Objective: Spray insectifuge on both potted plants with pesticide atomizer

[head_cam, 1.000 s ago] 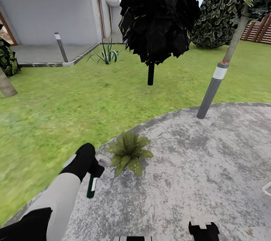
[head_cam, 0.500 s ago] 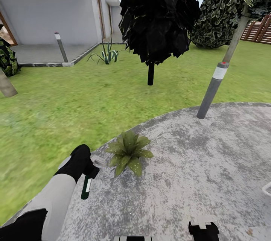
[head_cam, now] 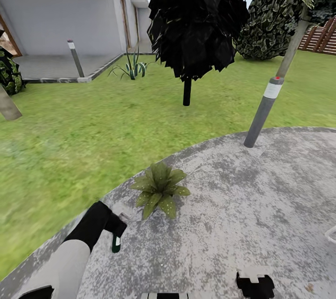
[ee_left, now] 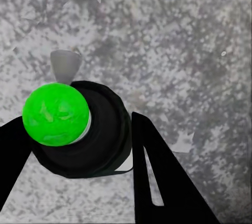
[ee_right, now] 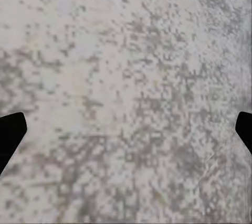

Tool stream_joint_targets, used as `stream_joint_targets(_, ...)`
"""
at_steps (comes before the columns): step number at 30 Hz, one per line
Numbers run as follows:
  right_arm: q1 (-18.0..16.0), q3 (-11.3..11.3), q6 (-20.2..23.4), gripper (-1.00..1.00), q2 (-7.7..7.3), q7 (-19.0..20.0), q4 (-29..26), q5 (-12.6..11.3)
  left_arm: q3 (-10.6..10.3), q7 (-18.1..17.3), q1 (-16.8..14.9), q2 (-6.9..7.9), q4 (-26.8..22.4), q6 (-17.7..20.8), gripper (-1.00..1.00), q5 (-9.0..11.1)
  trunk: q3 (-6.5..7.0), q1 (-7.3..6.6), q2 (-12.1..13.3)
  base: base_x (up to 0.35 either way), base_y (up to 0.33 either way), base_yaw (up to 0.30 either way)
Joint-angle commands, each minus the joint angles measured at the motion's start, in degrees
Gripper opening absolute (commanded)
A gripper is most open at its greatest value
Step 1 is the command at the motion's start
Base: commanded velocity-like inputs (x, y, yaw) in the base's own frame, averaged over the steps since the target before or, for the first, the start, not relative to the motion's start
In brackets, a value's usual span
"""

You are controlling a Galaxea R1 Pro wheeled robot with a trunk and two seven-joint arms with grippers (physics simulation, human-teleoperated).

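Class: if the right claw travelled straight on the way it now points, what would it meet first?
Probably the grey stone patio: the right claw faces bare speckled stone with nothing between its open tips, though depth is unclear.

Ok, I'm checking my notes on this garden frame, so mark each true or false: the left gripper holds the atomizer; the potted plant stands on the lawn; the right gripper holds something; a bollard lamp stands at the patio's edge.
1. The left gripper holds the pesticide atomizer. True.
2. The potted plant stands on the lawn. False: it stands on the stone patio, near its edge.
3. The right gripper holds something. False: its fingers are spread over bare patio.
4. A bollard lamp stands at the patio's edge. True.
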Motion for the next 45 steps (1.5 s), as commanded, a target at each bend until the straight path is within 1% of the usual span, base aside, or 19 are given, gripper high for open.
stream_joint_targets(1, 0.0, 0.5, -1.5, 1.00, -0.26, -0.1, 0.0, -0.6, 0.4, 0.2, 0.6, -0.02, -0.1, -1.5, -1.00, 1.1, -0.05, -0.01, 0.0, 0.000, 0.000, 0.000)
stream_joint_targets(2, 0.4, 0.5, -4.1, 1.00, -0.57, -0.1, 0.0, -0.6, 0.3, 1.9, 1.7, 0.17, 0.0, -4.3, -1.00, 4.7, -0.05, -0.01, 0.0, 0.000, 0.000, 0.000)
stream_joint_targets(3, 0.7, 0.5, -6.0, 1.00, -0.67, 0.0, 0.0, -0.6, 0.3, 3.7, 2.5, 0.30, 0.0, -5.9, -1.00, 7.4, -0.05, -0.01, 0.0, 0.000, 0.000, 0.000)
stream_joint_targets(4, 1.0, 0.5, -7.5, 1.00, -0.73, 0.0, 0.0, -0.6, 0.3, 6.0, 3.3, 0.34, 0.0, -6.9, -1.00, 9.1, -0.05, -0.01, 0.0, 0.000, 0.000, 0.000)
stream_joint_targets(6, 1.2, 0.5, -8.9, 1.00, -0.76, 0.7, 0.0, -0.5, 0.3, 9.3, 3.8, 0.39, 0.0, -7.6, -1.00, 10.4, -0.05, -0.01, 0.0, 0.000, 0.000, 0.000)
stream_joint_targets(7, 1.3, 0.5, -9.4, 1.00, -0.77, 2.3, 0.0, -0.6, 0.2, 11.6, 4.1, 0.37, 0.3, -7.8, -1.00, 10.8, -0.05, -0.01, 0.0, 0.000, 0.000, 0.000)
stream_joint_targets(8, 1.4, 0.5, -9.9, 1.00, -0.78, 6.5, 0.0, -0.6, 0.2, 13.7, 5.0, 0.33, 0.1, -8.0, -1.00, 11.2, -0.05, -0.01, 0.0, 0.000, 0.000, 0.000)
stream_joint_targets(10, 1.4, 0.5, -10.1, 1.00, -0.77, 9.7, 0.0, -0.6, 0.2, 14.5, 5.8, 0.28, 0.0, -8.1, -1.00, 11.4, -0.05, -0.01, 0.0, 0.000, 0.000, 0.000)
stream_joint_targets(12, 1.5, 0.5, -10.2, 1.00, -0.77, 10.7, 0.0, -0.6, 0.2, 14.8, 6.1, 0.27, 0.0, -8.1, -1.00, 11.4, -0.05, -0.01, 0.0, 0.000, 0.000, 0.000)
stream_joint_targets(14, 1.6, 0.2, -10.2, 1.00, -0.81, 10.9, 0.0, -1.2, 0.2, 14.9, 6.2, 0.27, 0.0, -8.1, -1.00, 11.5, -0.05, -0.01, 0.0, 0.000, 0.000, 0.000)
stream_joint_targets(16, 1.6, -0.5, -10.2, 1.00, -0.80, 11.0, -0.1, -4.0, 0.2, 15.0, 6.3, 0.12, 0.0, -8.1, -1.00, 11.5, -0.05, -0.01, 0.0, -0.011, 0.010, -0.005)
stream_joint_targets(17, 1.6, -0.9, -10.2, 1.00, -0.79, 11.0, 0.0, -7.1, 0.2, 15.1, 6.3, -0.02, 0.0, -8.1, -1.00, 11.4, -0.05, -0.01, 0.0, -0.125, 0.115, -0.114)
stream_joint_targets(18, 1.6, -1.0, -10.2, 1.00, -0.78, 11.1, 0.0, -9.2, 0.3, 15.1, 6.3, -0.02, 0.0, -8.0, -1.00, 11.4, -0.05, -0.01, 0.0, -0.175, 0.168, -0.192)
stream_joint_targets(20, 1.6, -1.0, -10.2, 1.00, -0.78, 11.1, 0.0, -11.0, 0.4, 15.1, 6.3, 0.06, 0.0, -8.0, -1.00, 11.5, -0.05, -0.01, 0.0, -0.200, 0.197, -0.243)
stream_joint_targets(22, 1.6, -1.1, -10.2, 1.00, -0.78, 11.1, 0.0, -11.9, 0.4, 15.1, 6.3, 0.23, 0.0, -7.9, -1.00, 11.8, -0.05, -0.01, 0.0, -0.204, 0.229, -0.279)
stream_joint_targets(27, 1.6, -1.1, -10.2, 1.00, -0.78, 11.1, 0.0, -12.3, 0.3, 15.1, 6.3, 0.35, 0.0, -7.9, -1.00, 12.6, -0.05, -0.01, 0.0, -0.058, 0.286, -0.146)
stream_joint_targets(34, 1.6, -1.1, -10.2, 1.00, -0.78, 11.0, 0.0, -12.4, 0.3, 15.1, 6.3, 0.35, 0.0, -8.0, -1.00, 12.6, 0.03, -0.01, 0.0, 0.196, 0.260, -0.227)
stream_joint_targets(42, 1.6, -1.1, -10.2, 1.00, -0.86, 11.0, 0.0, -12.4, 0.2, 14.7, 6.3, 0.30, 0.0, -7.4, -1.00, 12.6, 0.15, -0.01, 0.0, 0.040, 0.030, -0.260)
stream_joint_targets(45, 1.6, -1.0, -10.2, 1.00, -0.79, 11.0, 0.0, -12.4, -0.4, 14.4, 6.3, 0.34, 0.5, -7.1, -1.00, 12.2, 0.16, -0.01, 0.0, 0.001, 0.001, -0.099)
